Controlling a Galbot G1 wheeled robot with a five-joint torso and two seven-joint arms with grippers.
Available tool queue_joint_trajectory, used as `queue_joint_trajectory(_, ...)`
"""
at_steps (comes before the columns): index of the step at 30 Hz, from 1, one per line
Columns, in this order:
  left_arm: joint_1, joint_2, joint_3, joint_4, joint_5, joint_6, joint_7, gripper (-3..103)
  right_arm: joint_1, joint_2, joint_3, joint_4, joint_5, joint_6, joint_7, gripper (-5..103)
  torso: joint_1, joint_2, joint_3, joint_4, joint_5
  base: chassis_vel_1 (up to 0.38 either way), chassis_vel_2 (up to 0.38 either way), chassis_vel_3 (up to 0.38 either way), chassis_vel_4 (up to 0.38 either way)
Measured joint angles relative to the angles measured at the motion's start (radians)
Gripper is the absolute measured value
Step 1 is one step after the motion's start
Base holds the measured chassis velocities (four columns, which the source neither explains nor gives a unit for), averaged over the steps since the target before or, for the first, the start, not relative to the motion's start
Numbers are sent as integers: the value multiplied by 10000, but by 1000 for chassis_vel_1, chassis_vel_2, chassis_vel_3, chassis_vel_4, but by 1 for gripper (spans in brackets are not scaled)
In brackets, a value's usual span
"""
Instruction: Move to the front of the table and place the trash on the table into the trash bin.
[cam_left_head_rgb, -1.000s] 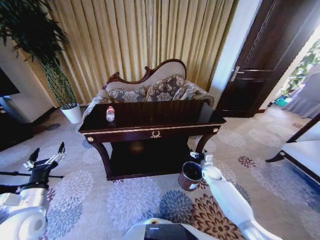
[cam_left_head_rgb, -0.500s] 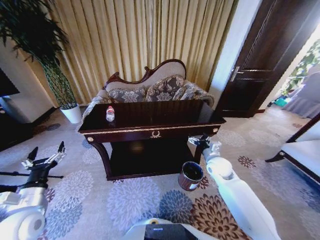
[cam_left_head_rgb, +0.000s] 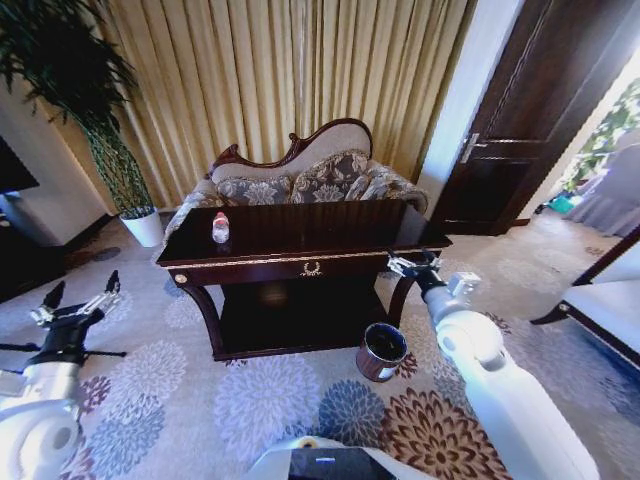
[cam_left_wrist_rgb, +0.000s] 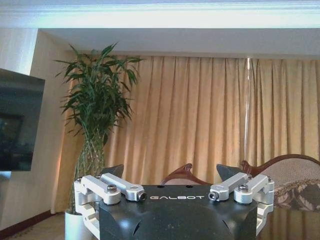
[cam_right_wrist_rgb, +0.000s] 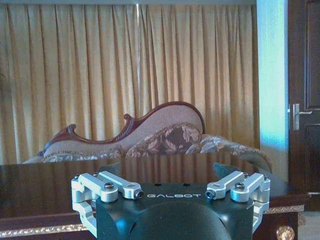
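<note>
The right gripper (cam_left_head_rgb: 412, 263) had risen from the trash bin (cam_left_head_rgb: 381, 351) to the table's (cam_left_head_rgb: 300, 262) right front corner, fingers open and empty.

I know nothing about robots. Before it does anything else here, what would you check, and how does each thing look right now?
1. Robot in front of the table: ok, it faces the front edge.
2. Trash to pick: ok, a bottle stands at the table's left end; whether paper scraps lie there, cannot tell.
3. Bin reachable and open: ok, on the carpet by the table's right leg, nothing covers it.
4. Right gripper free: ok, open, holds nothing, at the table's right front corner.
5. Left gripper free: ok, open, higher than the table top, left of the table.
6. Gripper near the bottle: not ok, both are far from it.
</note>
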Motion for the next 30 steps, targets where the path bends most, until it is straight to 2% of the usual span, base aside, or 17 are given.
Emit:
queue_joint_trajectory(9, -12, -18, 28, -36, 45, 542, -198, 100, -292, 85, -211, 58, -446, 18, -57, 100, 0, 0, 0, -2, 0, 0, 0, 0, 0)
queue_joint_trajectory(17, 110, 113, -101, -4, 74, 553, -190, 100, -323, 214, -719, -189, -736, 22, -378, 100, 0, 0, 1, -2, 0, 0, 0, 0, 0)
queue_joint_trajectory(30, 208, 91, -75, -89, 70, 357, -21, 100, -293, 244, -731, -171, -713, 129, -402, 100, 0, 0, 1, -3, 1, 0, 0, 0, 0)
